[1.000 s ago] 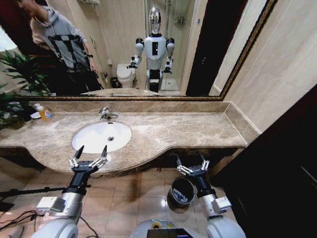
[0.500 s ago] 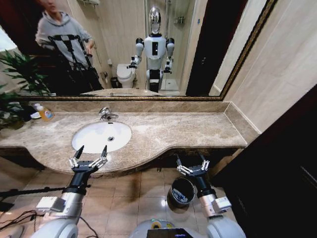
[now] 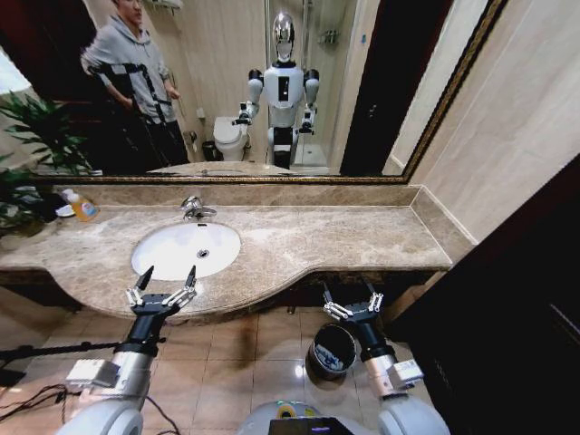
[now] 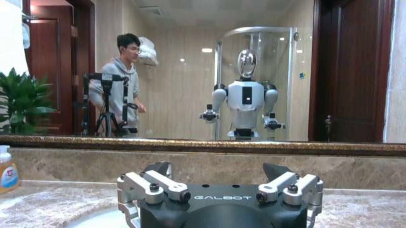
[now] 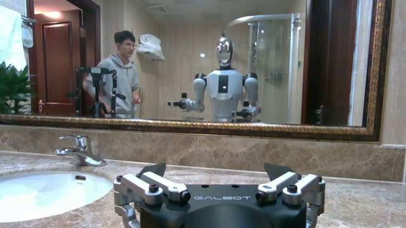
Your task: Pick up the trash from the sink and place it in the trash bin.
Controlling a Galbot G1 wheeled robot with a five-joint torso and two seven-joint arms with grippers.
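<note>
Where marble counter (image 3: 308, 237) meets mirror (image 3: 299, 82)

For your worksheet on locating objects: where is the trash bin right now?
In the head view, the trash bin stands on the tiled floor below the counter's front edge, just left of the right gripper.

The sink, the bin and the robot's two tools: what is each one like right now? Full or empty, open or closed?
Sink: looks empty, no trash visible in the basin.
Faucet: no water seen running.
Trash bin: upright on the floor, no lid, something pale inside.
Left tool: open, holding nothing, over the counter's front edge by the sink.
Right tool: open, holding nothing, above the bin.
Pump bottle: upright on the counter.
</note>
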